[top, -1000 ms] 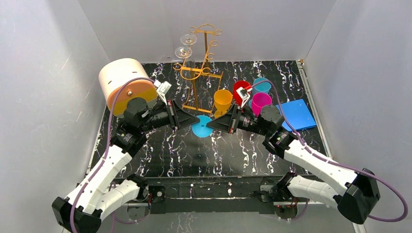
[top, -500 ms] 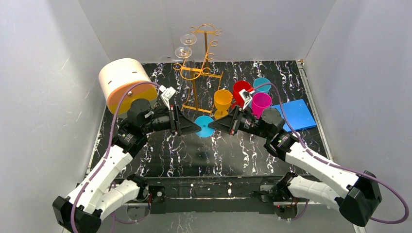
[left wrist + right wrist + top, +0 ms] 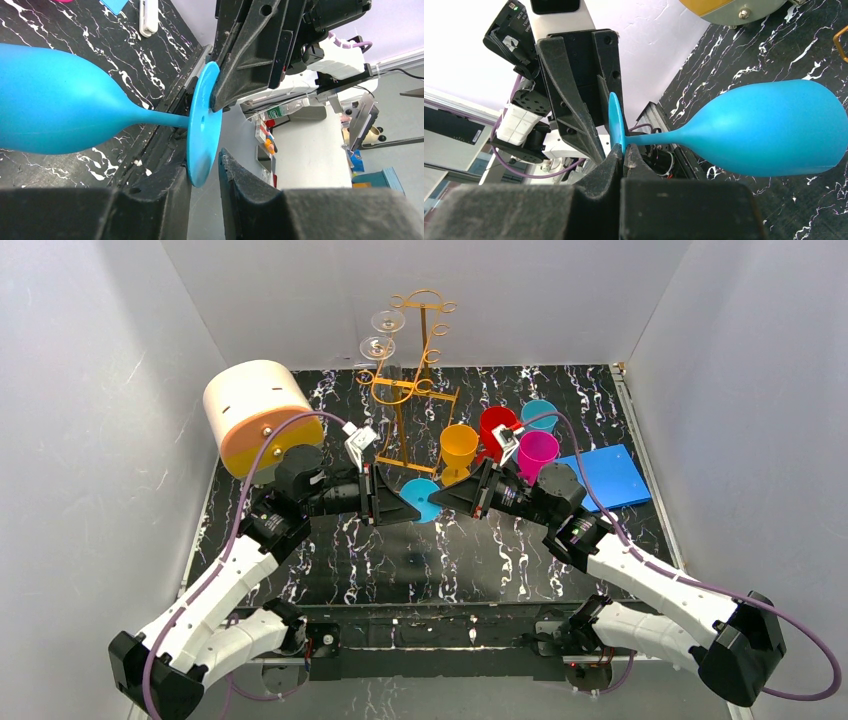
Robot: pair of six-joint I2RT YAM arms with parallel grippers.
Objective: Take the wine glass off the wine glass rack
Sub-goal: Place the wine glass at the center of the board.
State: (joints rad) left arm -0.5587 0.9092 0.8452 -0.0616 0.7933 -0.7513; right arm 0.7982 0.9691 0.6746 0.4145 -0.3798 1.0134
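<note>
Since 1 second ago, left gripper: jaws have loosened and stand partly apart, the rim of the foot between them with a gap on 1 side.
Right gripper: jaws pinched tight on the foot's opposite edge, carrying the glass alone.
Meaning: transfer looks finished; wine glass is off the wine glass rack, which stands well beyond both jaws.
Look: matte blue, stem upright, bowl hanging down below the jaws.
</note>
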